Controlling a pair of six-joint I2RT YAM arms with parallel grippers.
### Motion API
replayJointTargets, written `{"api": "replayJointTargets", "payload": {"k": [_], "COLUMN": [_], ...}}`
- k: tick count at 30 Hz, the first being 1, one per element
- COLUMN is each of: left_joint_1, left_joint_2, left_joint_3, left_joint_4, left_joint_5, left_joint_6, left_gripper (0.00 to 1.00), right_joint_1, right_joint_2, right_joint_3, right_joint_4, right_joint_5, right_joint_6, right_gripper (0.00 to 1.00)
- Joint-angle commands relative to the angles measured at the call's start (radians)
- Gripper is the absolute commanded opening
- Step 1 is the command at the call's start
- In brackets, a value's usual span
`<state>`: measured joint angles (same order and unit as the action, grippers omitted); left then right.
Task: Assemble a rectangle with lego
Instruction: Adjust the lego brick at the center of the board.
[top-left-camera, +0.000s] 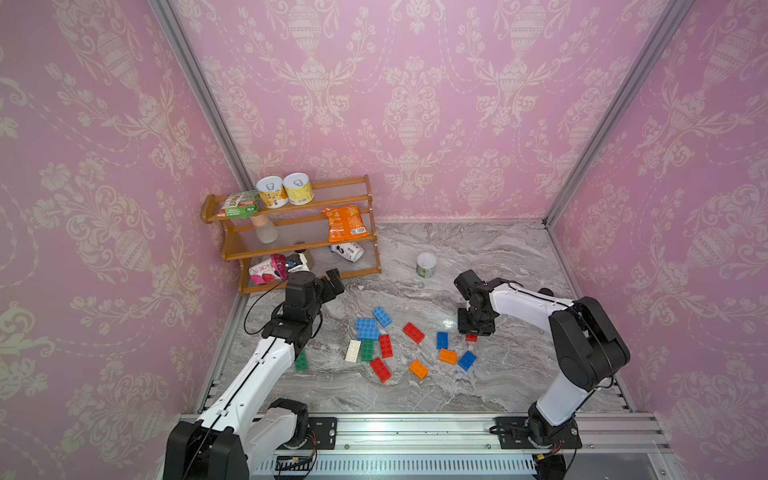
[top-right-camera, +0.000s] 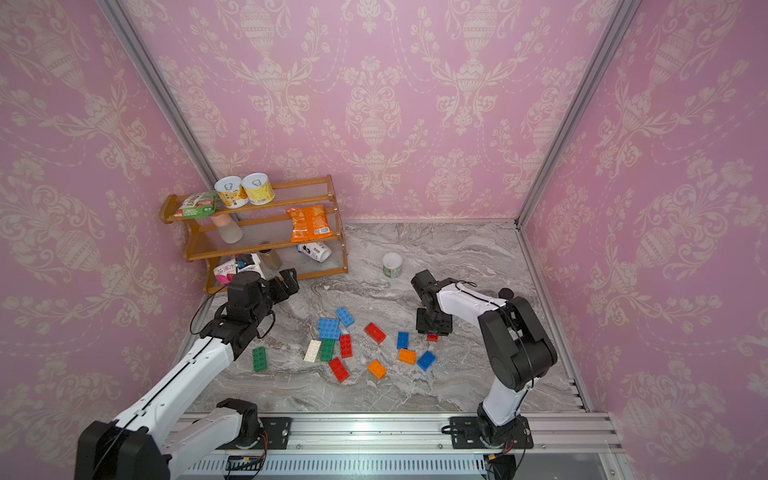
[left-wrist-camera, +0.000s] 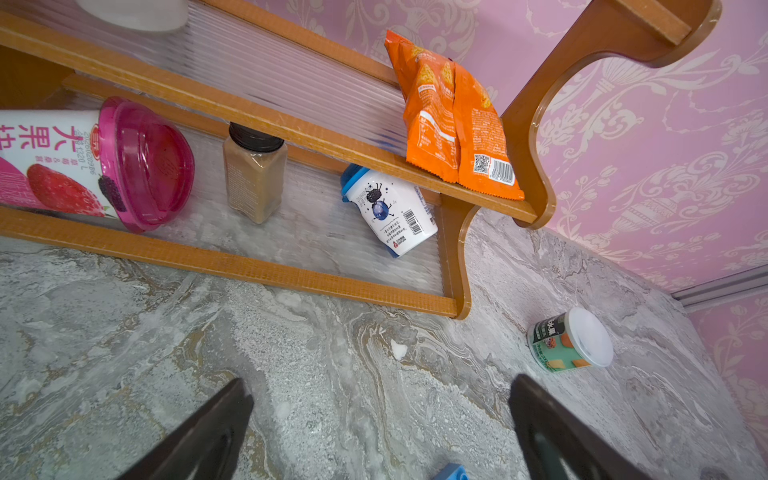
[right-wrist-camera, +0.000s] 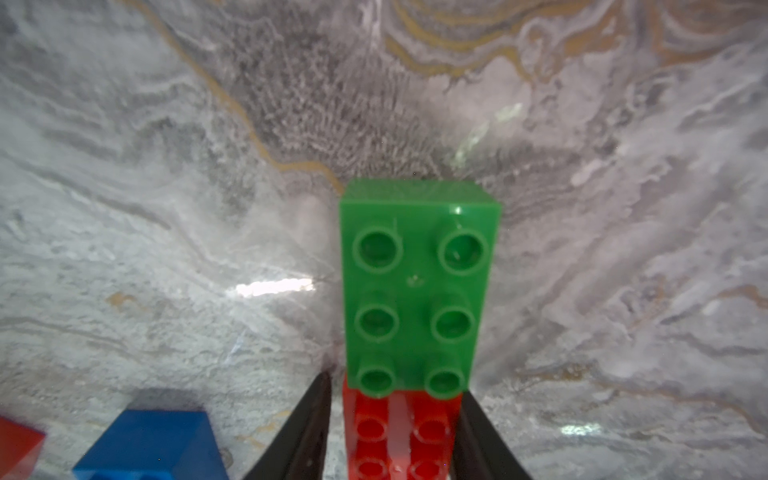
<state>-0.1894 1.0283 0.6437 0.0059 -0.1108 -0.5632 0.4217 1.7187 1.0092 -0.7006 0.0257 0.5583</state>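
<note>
Over grey marbled bench (top-left-camera: 498, 257), hovers with left fingers (left-wrist-camera: 199, 440) spread wide, straddles red studded plastic brick (right-wrist-camera: 399, 436) with right fingers (right-wrist-camera: 303, 436), pinch impossible to tell.

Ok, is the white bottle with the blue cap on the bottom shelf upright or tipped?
Tipped: the white bottle lies on its side on the bottom shelf, unlike the spice jar standing beside it.

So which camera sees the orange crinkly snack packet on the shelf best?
The left wrist view: the orange crinkly snack packet is close up, barcode visible. Both top views show the packet small; the right wrist view misses it.
</note>
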Motion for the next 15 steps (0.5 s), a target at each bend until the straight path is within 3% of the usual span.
{"api": "replayJointTargets", "payload": {"k": [1, 15], "left_joint_1": [-0.005, -0.004], "left_joint_2": [-0.022, -0.025], "left_joint_3": [-0.001, 0.002], "left_joint_4": [-0.001, 0.0], "left_joint_5": [-0.011, -0.007], "left_joint_6": [0.007, 0.001], "left_gripper": [0.99, 0.99], "right_joint_1": [-0.005, -0.009], "right_joint_2": [0.05, 0.023], "right_joint_3": [-0.026, -0.033], "right_joint_4": [-0.035, -0.058], "right_joint_5": [0.002, 0.038], "right_joint_6": [0.001, 0.007], "right_gripper": [0.5, 0.5]}}
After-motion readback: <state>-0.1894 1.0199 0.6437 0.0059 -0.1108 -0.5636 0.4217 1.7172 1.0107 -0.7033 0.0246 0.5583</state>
